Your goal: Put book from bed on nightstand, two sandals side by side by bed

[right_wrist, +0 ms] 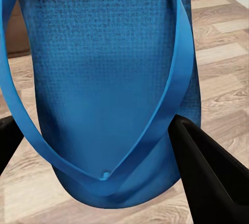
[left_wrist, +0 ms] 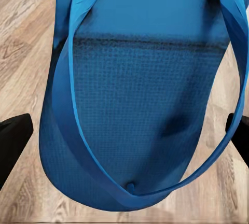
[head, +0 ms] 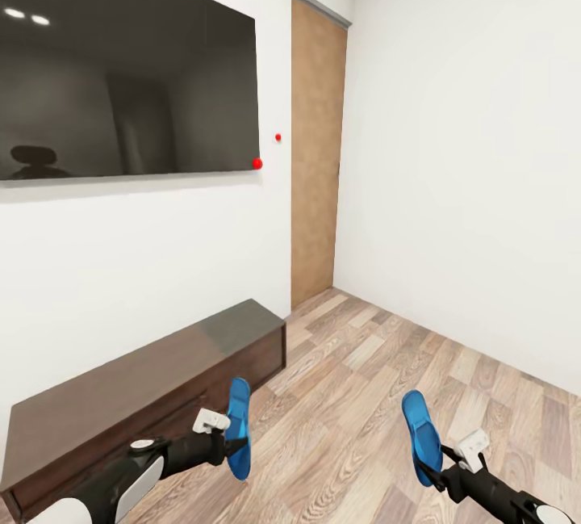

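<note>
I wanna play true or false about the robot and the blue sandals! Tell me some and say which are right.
1. Each gripper holds a blue sandal: left gripper holds the left sandal, right gripper the right sandal. True.
2. Both sandals lie flat on the floor. False; they are held up in the air.
3. The door is wooden brown. True.
4. The wall screen shows a cartoon. False; it is dark.

A big dark screen (head: 121, 64) hangs on the white wall (head: 145, 266). Below it stands a long dark cabinet (head: 145, 395). A brown door (head: 316, 153) is beside, over plank floor (head: 387, 379).
</note>
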